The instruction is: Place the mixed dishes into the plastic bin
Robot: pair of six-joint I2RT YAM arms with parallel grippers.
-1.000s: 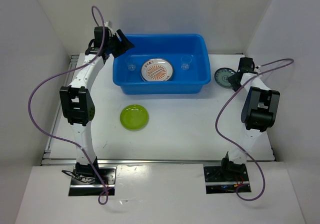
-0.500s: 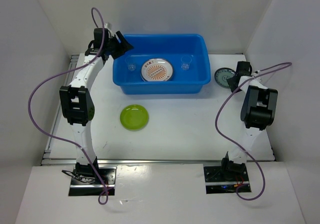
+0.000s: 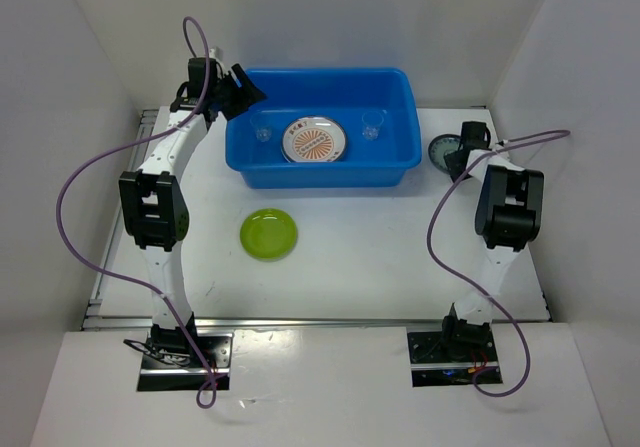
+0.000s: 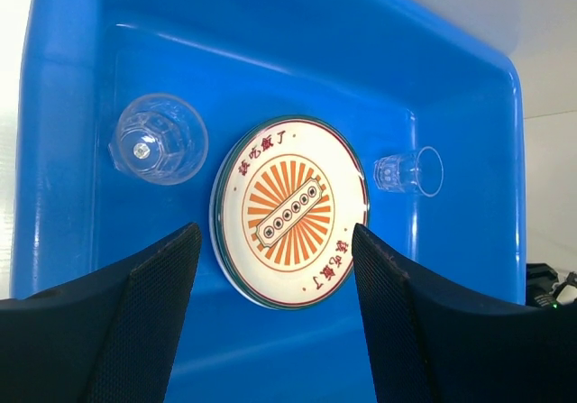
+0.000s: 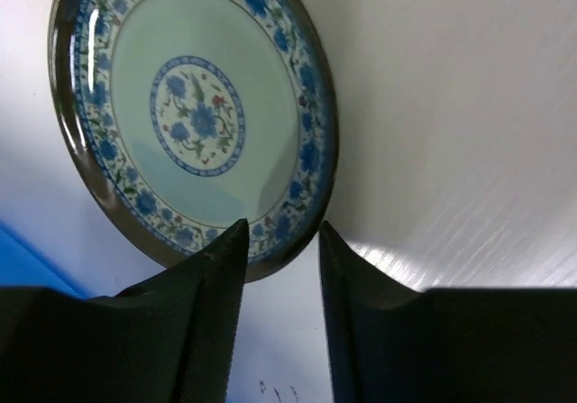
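Note:
The blue plastic bin (image 3: 400,157) stands at the back middle. In it lie the orange-sunburst plate (image 3: 314,139) and two clear cups (image 3: 262,133) (image 3: 371,127). The left wrist view shows the plate (image 4: 290,209) and two upright cups. My left gripper (image 3: 244,86) (image 4: 275,241) is open and empty above the bin's left end. The lime-green plate (image 3: 268,234) lies on the table. The small dark teal plate (image 3: 441,152) (image 5: 194,114) lies right of the bin. My right gripper (image 3: 463,151) (image 5: 281,232) is open at its near rim, the jaws a little apart.
White walls close in the table on the left, back and right. The bin's right wall (image 5: 18,259) shows just left of the dark plate. Purple cables loop beside both arms.
My right gripper has moved left, up to the dark teal plate's edge. The left gripper and the dishes have stayed where they were.

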